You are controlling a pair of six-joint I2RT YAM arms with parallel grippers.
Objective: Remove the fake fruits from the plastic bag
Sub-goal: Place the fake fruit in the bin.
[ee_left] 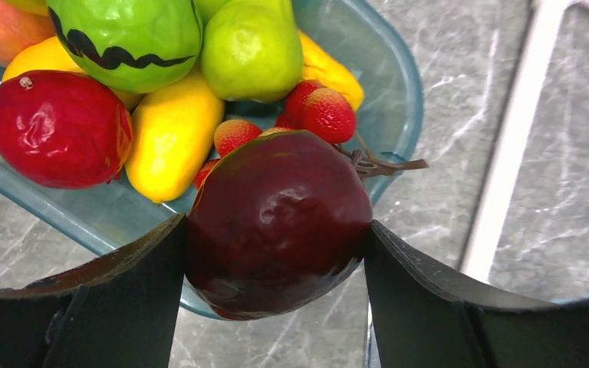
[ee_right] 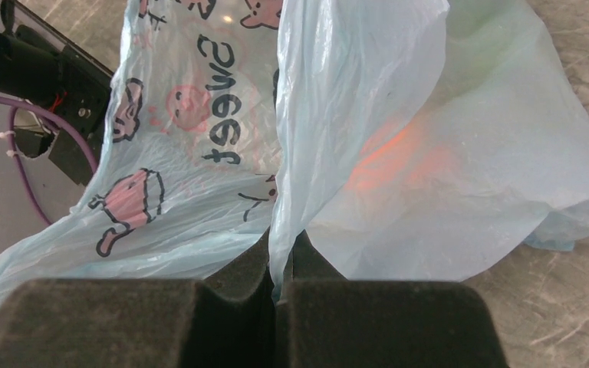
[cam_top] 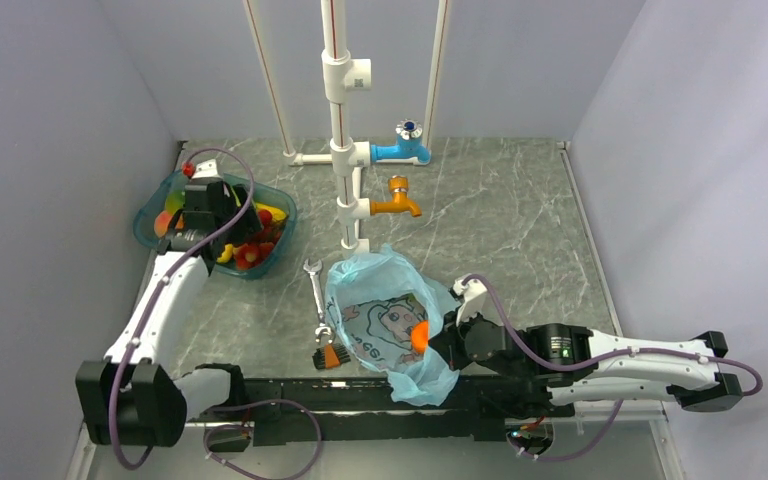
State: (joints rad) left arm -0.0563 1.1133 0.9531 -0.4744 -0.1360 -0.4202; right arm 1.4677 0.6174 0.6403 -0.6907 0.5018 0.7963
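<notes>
From above, we see the thin light-blue printed plastic bag (cam_top: 385,275) lying open near the arms' bases. A glossy orange plastic fruit (cam_top: 419,336) sits at its right edge beside the right gripper (cam_top: 442,342). The left gripper (cam_top: 203,205) hangs over the teal plastic basket (cam_top: 143,222).

On the left wrist, we find its fingers clamping a dark maroon plum-like fruit (ee_left: 276,207) above the basket's rim.

On the right wrist, the jaws are pressed together on a fold of the bag, and the orange fruit glows through the film.

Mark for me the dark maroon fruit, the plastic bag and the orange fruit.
dark maroon fruit (ee_left: 276,222): left wrist view, middle of its glossy skin.
plastic bag (ee_right: 468,153): right wrist view, plain blue panel right of the pinched fold.
orange fruit (cam_top: 420,337): top view, the side showing at the bag's right rim.
</notes>
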